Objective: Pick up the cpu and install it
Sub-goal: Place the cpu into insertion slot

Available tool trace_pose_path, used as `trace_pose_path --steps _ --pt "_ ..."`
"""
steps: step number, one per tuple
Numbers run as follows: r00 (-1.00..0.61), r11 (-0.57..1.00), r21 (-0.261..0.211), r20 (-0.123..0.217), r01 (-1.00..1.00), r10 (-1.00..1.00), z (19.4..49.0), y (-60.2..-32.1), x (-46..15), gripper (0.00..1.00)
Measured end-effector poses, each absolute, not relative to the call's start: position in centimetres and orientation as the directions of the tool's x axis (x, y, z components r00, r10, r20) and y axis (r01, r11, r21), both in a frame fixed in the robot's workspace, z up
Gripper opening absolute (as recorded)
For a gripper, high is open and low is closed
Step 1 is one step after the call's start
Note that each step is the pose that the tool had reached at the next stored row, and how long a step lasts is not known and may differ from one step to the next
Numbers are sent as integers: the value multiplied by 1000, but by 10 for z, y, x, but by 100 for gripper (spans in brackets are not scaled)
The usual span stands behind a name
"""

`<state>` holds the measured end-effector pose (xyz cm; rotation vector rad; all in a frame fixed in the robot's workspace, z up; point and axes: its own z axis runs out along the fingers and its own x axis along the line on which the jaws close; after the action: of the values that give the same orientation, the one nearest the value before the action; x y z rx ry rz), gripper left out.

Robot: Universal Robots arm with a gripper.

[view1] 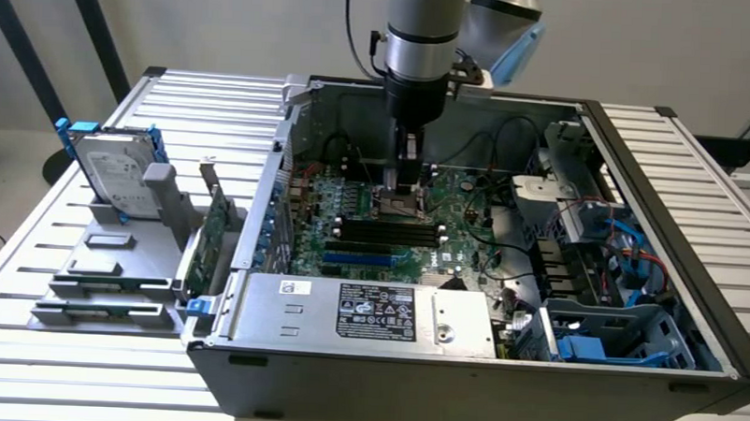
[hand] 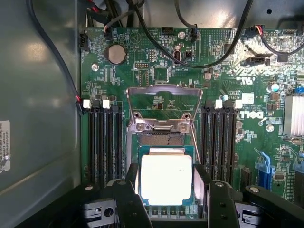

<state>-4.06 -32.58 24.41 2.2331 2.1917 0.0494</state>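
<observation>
The jaws (hand: 166, 199) are standing apart, one dark finger (hand: 135, 199) flanking each side of the chip (hand: 166, 179), and whether they are actually pressing on it or only standing close is hard to tell. The chip, pale and square, is sitting over the socket (hand: 161, 139), whose metal frame (hand: 164, 102) is tilting up and open behind it. Memory slots (hand: 102, 142) are running along both sides, and the green board (hand: 228, 71) is spreading out around them with black cables (hand: 209, 61) looping across.

From across the room, the arm (view1: 421, 44) is reaching straight down into the open computer case (view1: 651, 183), its tip right at the middle of the board. The case is lying on a slatted tabletop (view1: 49, 255), with a hard drive (view1: 112, 169) propped in a grey rack well off toward the exterior view's left.

The chip is clearly brought to the socket already; whether it is fully seated is not something I can make out, and the frame is not yet closed over it. The near edge of the chip is in plain view between the jaws.
</observation>
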Motion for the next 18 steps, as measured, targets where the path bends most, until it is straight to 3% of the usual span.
trace_pose_path --steps 18 --pt "18 -19 25 15 1000 1000 219 -325 -41 54"
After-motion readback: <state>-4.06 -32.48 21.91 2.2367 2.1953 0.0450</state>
